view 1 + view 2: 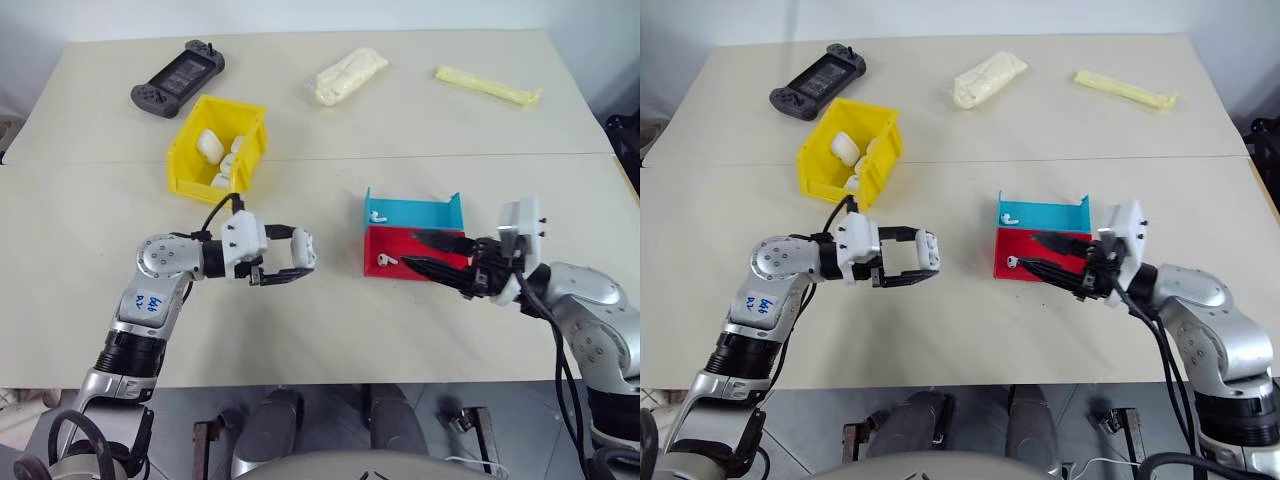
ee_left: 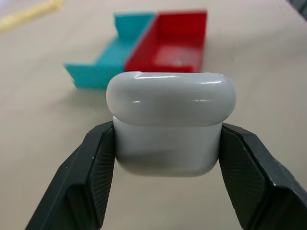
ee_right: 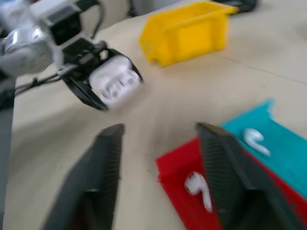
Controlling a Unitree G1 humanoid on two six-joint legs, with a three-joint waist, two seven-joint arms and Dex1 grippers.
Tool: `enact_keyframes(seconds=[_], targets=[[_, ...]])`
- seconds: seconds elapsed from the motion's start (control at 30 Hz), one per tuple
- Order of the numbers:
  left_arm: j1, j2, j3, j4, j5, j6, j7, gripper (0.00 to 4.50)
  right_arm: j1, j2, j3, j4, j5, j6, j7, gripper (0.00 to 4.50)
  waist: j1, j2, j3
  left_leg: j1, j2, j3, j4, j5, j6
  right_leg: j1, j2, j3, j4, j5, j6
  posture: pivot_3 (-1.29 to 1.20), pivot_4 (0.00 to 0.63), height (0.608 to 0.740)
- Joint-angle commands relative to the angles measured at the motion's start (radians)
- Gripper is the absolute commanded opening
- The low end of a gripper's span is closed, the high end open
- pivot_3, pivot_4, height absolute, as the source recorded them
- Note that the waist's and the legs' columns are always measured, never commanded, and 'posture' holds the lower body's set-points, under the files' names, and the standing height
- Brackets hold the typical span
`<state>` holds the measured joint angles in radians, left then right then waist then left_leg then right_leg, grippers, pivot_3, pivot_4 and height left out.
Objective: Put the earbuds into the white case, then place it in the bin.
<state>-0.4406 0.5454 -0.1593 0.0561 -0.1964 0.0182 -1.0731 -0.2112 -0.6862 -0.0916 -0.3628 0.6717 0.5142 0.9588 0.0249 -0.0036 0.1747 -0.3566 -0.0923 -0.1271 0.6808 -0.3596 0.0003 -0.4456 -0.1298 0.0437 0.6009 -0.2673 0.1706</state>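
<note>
Earbuds (image 1: 386, 260) in tray (image 1: 410, 212), bin (image 1: 185, 150) left.

Count of items on the table (image 1: 330, 130):
- Earbuds: two, one (image 1: 377, 214) in the blue half and one (image 1: 386, 260) in the red half of the tray
- White cases: one (image 1: 303, 249) held off the table, plus roughly four more (image 1: 210, 144) piled in the bin (overlapping, exact tally uncertain)
- Yellow bin (image 1: 190, 165): one
- Red-and-blue tray (image 1: 412, 211): one, two compartments
- Black handheld game controller (image 1: 178, 77): one
- Cream plastic-wrapped packets: two, one bulky (image 1: 346, 76), one long and thin (image 1: 488, 86)
- Grippers: two, left (image 1: 285, 260) and right (image 1: 440, 252)
</note>
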Motion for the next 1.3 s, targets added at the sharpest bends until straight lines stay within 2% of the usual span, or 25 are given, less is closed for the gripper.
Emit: enact_keyframes(seconds=[0.03, 0.1, 0.13, 0.33, 0.57, 0.8, 1.0, 1.1, 1.17, 1.3], targets=[[-0.054, -0.016, -0.036, -0.038, 0.038, 0.024, 0.022, 2.81, -0.082, 0.03, 0.104, -0.049, -0.052, -0.024, 0.006, 0.83, -0.001, 0.0, 0.0, 0.0, 0.0, 0.0, 0.0, 0.0, 0.0, 0.0, 0.0, 0.0, 0.0, 0.0, 0.0, 0.0, 0.15, 0.74], [-0.068, -0.038, -0.058, -0.049, 0.047, 0.064, 0.036, 2.81, -0.13, 0.055, 0.166, -0.054, -0.084, -0.016, -0.009, 0.19, -0.001, 0.0, 0.0, 0.0, 0.0, 0.0, 0.0, 0.0, 0.0, 0.0, 0.0, 0.0, 0.0, 0.0, 0.0, 0.0, 0.15, 0.74], [-0.073, -0.045, -0.066, -0.052, 0.052, 0.076, 0.039, 2.81, -0.146, 0.063, 0.187, -0.053, -0.099, -0.014, -0.014, 0.05, -0.001, 0.0, 0.0, 0.0, 0.0, 0.0, 0.0, 0.0, 0.0, 0.0, 0.0, 0.0, 0.0, 0.0, 0.0, 0.0, 0.15, 0.74], [-0.091, -0.074, -0.101, -0.083, 0.075, 0.147, 0.066, 2.81, -0.222, 0.13, 0.296, -0.041, -0.174, 0.028, -0.077, 0.05, -0.004, 0.0, 0.0, -0.001, 0.0, 0.0, 0.0, 0.0, 0.0, -0.001, 0.0, 0.0, 0.003, 0.0, 0.0, 0.0, 0.15, 0.74], [-0.083, -0.085, -0.089, -0.113, 0.055, 0.196, 0.076, 2.81, -0.205, 0.116, 0.332, -0.032, -0.233, 0.068, -0.103, 0.05, -0.002, 0.0, 0.0, -0.001, 0.0, -0.001, 0.001, 0.0, 0.0, 0.0, 0.0, -0.001, 0.003, 0.0, 0.0, 0.0, 0.15, 0.74], [-0.076, -0.093, -0.05, -0.126, 0.006, 0.172, 0.058, 2.81, -0.14, 0.048, 0.262, -0.007, -0.247, 0.075, -0.091, 0.05, -0.002, 0.0, 0.0, -0.001, 0.0, -0.001, 0.001, 0.0, 0.0, -0.001, 0.0, -0.001, 0.003, 0.0, 0.0, 0.0, 0.15, 0.74], [-0.007, -0.114, 0.032, -0.165, -0.079, 0.165, 0.085, 2.81, -0.041, 0.008, 0.127, -0.039, -0.155, 0.071, -0.047, 0.05, -0.002, -0.001, 0.0, -0.001, 0.0, -0.001, 0.0, 0.0, 0.0, -0.001, 0.0, -0.001, 0.003, 0.0, 0.0, 0.0, 0.15, 0.74], [0.069, -0.101, 0.119, -0.211, -0.137, 0.208, 0.133, 2.81, 0.055, 0.011, 0.009, -0.073, -0.115, 0.009, -0.039, 0.57, -0.002, -0.001, 0.0, -0.001, 0.0, 0.0, 0.0, 0.0, 0.0, -0.001, 0.0, 0.0, 0.002, 0.0, 0.0, 0.0, 0.15, 0.74], [0.128, -0.096, 0.189, -0.244, -0.177, 0.236, 0.179, 2.81, 0.128, 0.001, -0.066, -0.106, -0.064, -0.014, -0.003, 1.18, -0.001, -0.001, 0.0, -0.001, 0.001, 0.0, -0.001, 0.0, 0.0, -0.001, 0.0, 0.0, 0.002, 0.0, 0.0, 0.0, 0.15, 0.74], [0.204, -0.114, 0.312, -0.282, -0.197, 0.262, 0.318, 2.81, 0.188, -0.024, -0.146, -0.12, -0.08, -0.115, 0.036, 2.48, 0.001, -0.001, 0.0, 0.0, 0.0, 0.0, 0.001, 0.0, 0.0, 0.0, 0.0, 0.0, 0.001, 0.0, 0.0, 0.0, 0.15, 0.74]])
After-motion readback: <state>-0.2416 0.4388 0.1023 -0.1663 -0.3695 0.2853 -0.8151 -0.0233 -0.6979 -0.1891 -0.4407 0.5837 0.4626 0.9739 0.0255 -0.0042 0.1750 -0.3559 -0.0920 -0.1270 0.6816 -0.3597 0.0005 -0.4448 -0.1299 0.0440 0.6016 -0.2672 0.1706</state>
